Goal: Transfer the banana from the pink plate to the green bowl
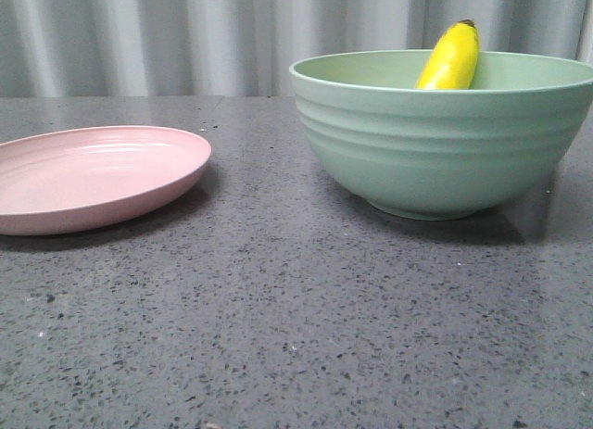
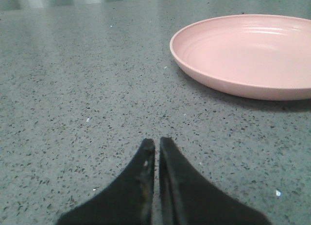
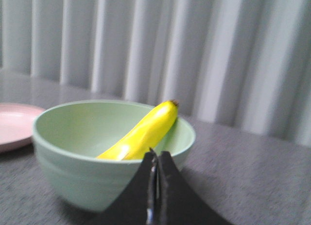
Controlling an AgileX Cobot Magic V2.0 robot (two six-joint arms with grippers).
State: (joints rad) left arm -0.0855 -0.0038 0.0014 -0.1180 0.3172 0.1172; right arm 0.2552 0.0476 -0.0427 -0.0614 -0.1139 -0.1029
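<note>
The yellow banana point(image 1: 451, 58) leans inside the green bowl point(image 1: 445, 142) at the right of the table, its dark tip poking above the far rim. The pink plate point(image 1: 83, 174) lies bare at the left. Neither gripper shows in the front view. In the left wrist view my left gripper point(image 2: 157, 143) is shut on nothing, low over the speckled table, short of the pink plate point(image 2: 252, 52). In the right wrist view my right gripper point(image 3: 158, 155) is shut and holds nothing, just outside the green bowl point(image 3: 87, 171), with the banana point(image 3: 146, 130) beyond it.
The table is a dark grey speckled stone top point(image 1: 278, 318). A grey pleated curtain point(image 1: 185, 35) hangs behind it. A bare strip of table separates plate and bowl.
</note>
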